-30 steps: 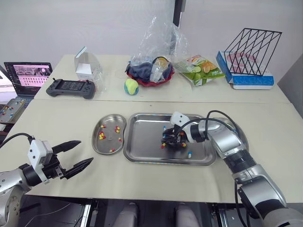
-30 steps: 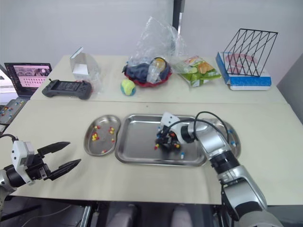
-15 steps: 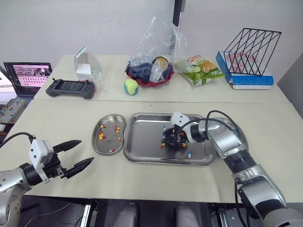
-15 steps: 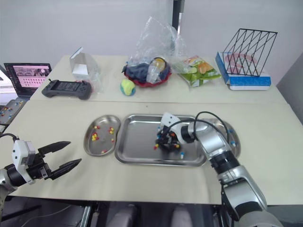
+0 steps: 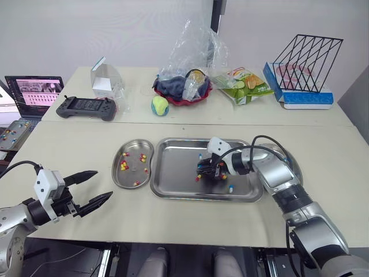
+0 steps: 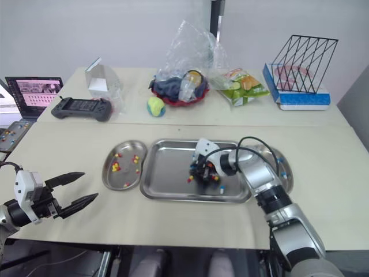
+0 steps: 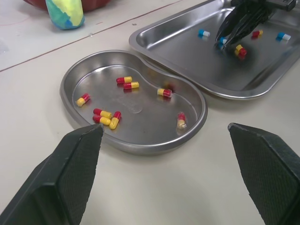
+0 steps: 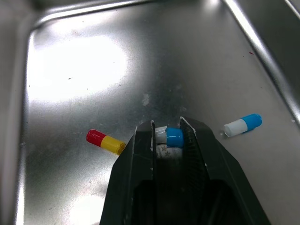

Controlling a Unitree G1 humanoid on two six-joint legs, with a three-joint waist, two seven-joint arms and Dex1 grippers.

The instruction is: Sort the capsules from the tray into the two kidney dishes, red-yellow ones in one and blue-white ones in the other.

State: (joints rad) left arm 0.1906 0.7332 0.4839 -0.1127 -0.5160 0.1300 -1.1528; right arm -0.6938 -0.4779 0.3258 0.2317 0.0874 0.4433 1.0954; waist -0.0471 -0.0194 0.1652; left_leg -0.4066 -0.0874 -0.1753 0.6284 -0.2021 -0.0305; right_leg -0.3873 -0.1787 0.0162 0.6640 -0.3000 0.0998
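Hardly anything has moved over the last second: our right gripper (image 8: 166,129) stays low in the tray (image 5: 173,176), near its middle, and our left gripper (image 5: 104,183) still hangs over the table (image 5: 69,150), near the front edge.

Our right fingers are nearly closed, pinching a blue-white capsule (image 8: 169,137) just above the tray floor. A red-yellow capsule (image 8: 106,141) lies just beside one finger, and another blue-white capsule (image 8: 242,125) lies near the other.

Our left gripper is spread wide and holds nothing. Ahead of it sits the left kidney dish (image 7: 70,80), touching the tray's left side, with several red-yellow capsules (image 7: 105,114) inside. We see the right kidney dish (image 6: 288,174) at the tray's right side, partly behind our right arm.
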